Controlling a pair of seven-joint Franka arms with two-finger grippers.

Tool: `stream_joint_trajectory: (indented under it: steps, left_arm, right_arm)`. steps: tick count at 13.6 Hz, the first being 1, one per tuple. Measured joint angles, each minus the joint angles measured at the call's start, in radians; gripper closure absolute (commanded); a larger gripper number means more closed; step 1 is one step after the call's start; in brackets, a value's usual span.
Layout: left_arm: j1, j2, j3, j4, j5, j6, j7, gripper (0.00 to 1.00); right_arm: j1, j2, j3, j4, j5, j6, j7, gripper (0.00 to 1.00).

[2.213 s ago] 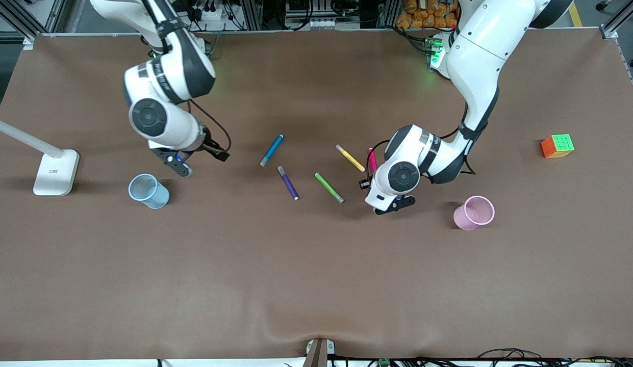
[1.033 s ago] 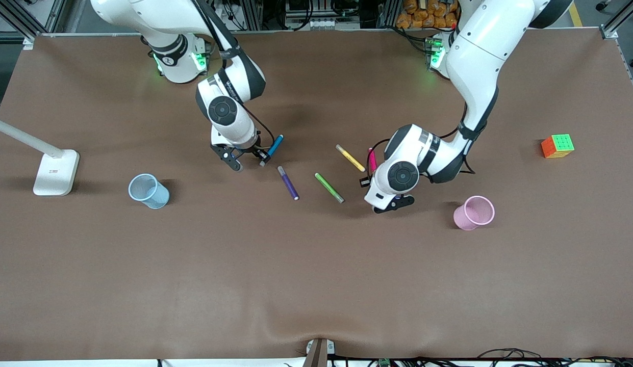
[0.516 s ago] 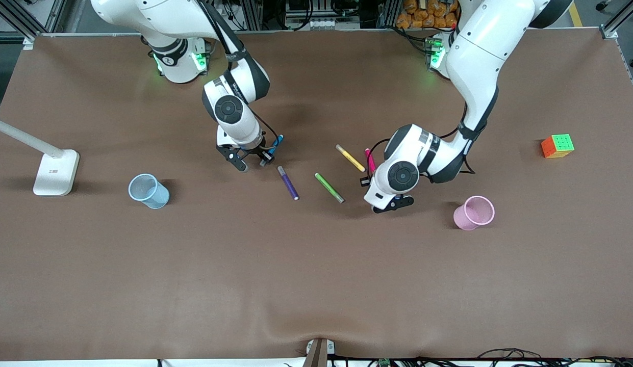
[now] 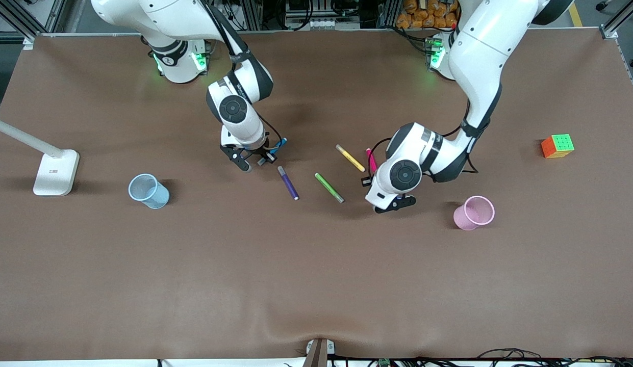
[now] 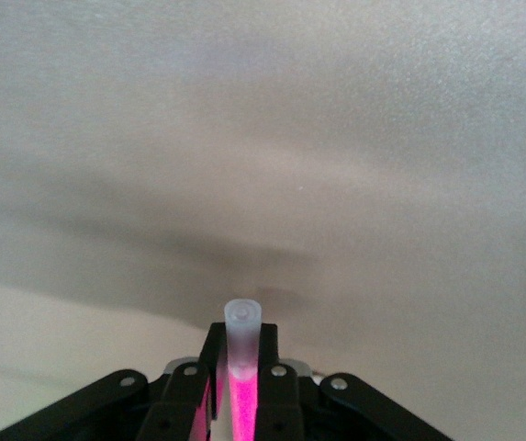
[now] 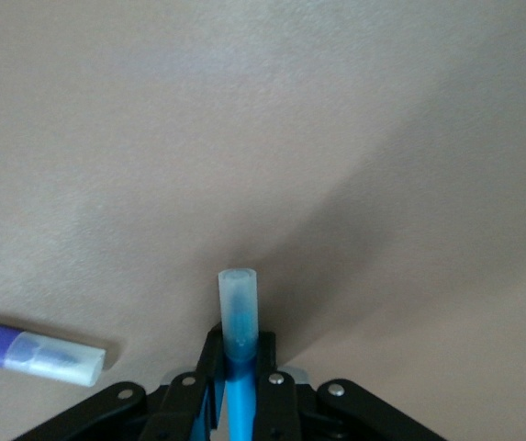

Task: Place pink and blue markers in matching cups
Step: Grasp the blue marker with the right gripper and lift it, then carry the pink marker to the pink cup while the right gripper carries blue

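The right tool [image 6: 235,386] is clamped on the blue marker [image 6: 238,312] at mid-desk, its blue cup [image 4: 148,191] toward the right arm's end; the left tool [image 5: 240,390] is clamped on the pink marker [image 5: 241,367], pink cup [image 4: 474,212] nearby toward the left arm's end.

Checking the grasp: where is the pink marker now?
The pink marker is clamped in the left gripper, beside the yellow pen.
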Motion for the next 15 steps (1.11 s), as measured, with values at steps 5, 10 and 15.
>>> stream_joint_trajectory:
  steps: [5,10,15]
  left_arm:
    - [0.051,-0.142,0.006,0.011,0.0,-0.119,0.0,1.0]
    - [0.149,-0.263,0.013,0.012,0.035,-0.136,0.051,1.0]
    - [0.21,-0.322,0.016,0.033,0.151,-0.136,0.085,1.0]
  right_arm:
    - [-0.089,-0.139,-0.069,0.135,-0.005,-0.451,-0.118,1.0]
    - [-0.192,-0.334,-0.092,0.17,-0.237,-0.602,-0.287,1.0]
    - [-0.264,-0.365,-0.093,0.204,-0.466,-0.536,-0.515,1.0]
